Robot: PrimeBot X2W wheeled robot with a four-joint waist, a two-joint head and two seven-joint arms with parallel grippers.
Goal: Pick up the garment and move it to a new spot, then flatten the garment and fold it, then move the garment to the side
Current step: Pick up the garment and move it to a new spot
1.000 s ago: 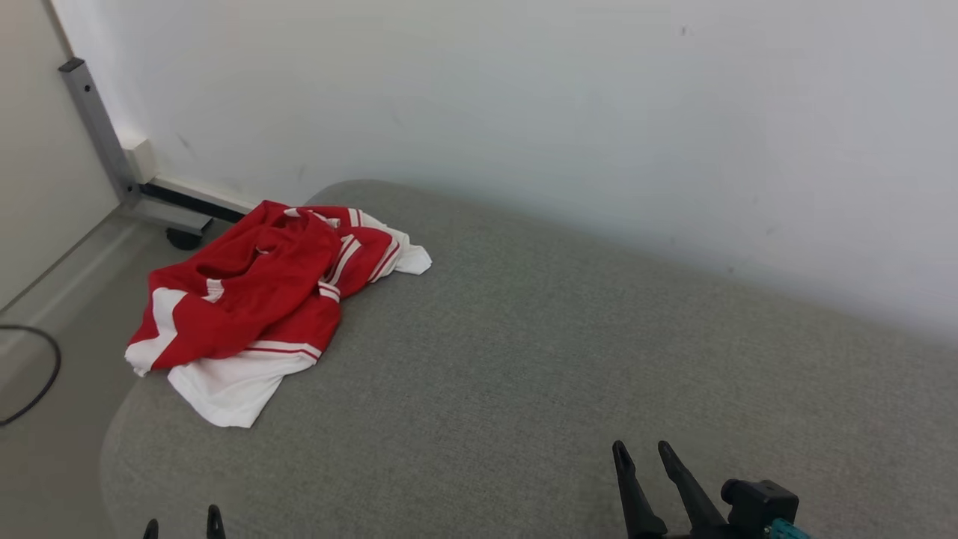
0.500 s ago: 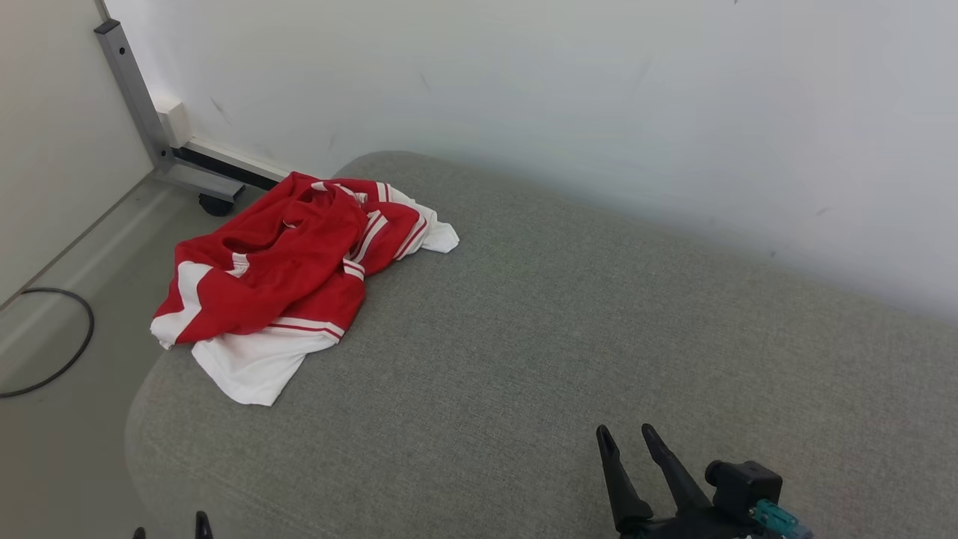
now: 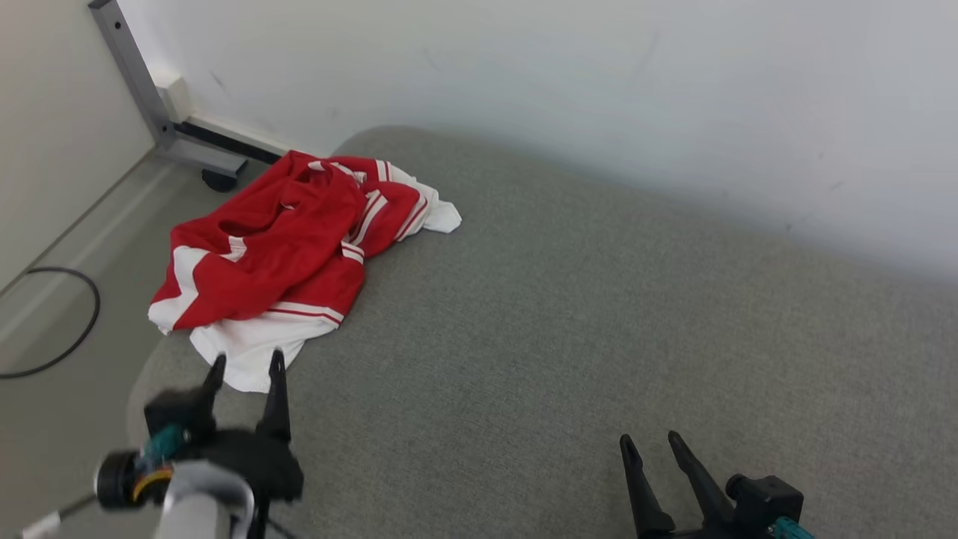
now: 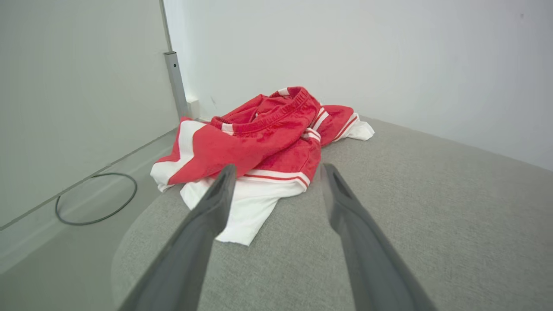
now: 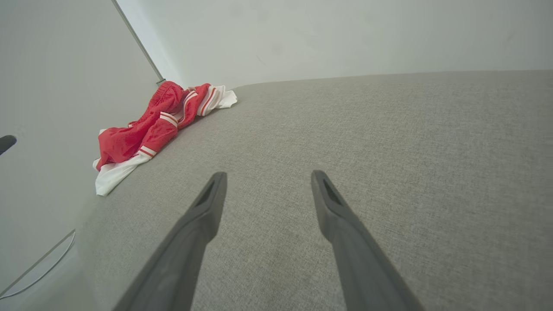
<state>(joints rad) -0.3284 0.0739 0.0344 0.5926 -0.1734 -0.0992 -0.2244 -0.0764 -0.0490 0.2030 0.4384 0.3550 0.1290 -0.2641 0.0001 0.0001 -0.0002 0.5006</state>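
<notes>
The garment (image 3: 284, 254) is a crumpled red piece with white panels and stripes, lying on the far left corner of the grey padded surface (image 3: 569, 329). The left wrist view shows the garment (image 4: 259, 151) just ahead, and the right wrist view shows the garment (image 5: 151, 129) far off to the left. My left gripper (image 3: 245, 361) is open, its fingertips just short of the garment's white near hem, touching nothing. In its own view the left gripper (image 4: 276, 170) frames that hem. Low at the right, my right gripper (image 3: 650, 442) hangs open and empty over bare cushion, as its own view of the right gripper (image 5: 266, 178) confirms.
A white wall (image 3: 599, 97) runs along the cushion's far edge. Left of the cushion is floor with a black cable loop (image 3: 67, 329) and a grey metal frame leg on a caster (image 3: 150, 97). The cushion's left edge drops off right beside the garment.
My left arm has risen into the head view and reached up to the garment's near hem. The camera shifted slightly; the garment and the right gripper keep their places.
</notes>
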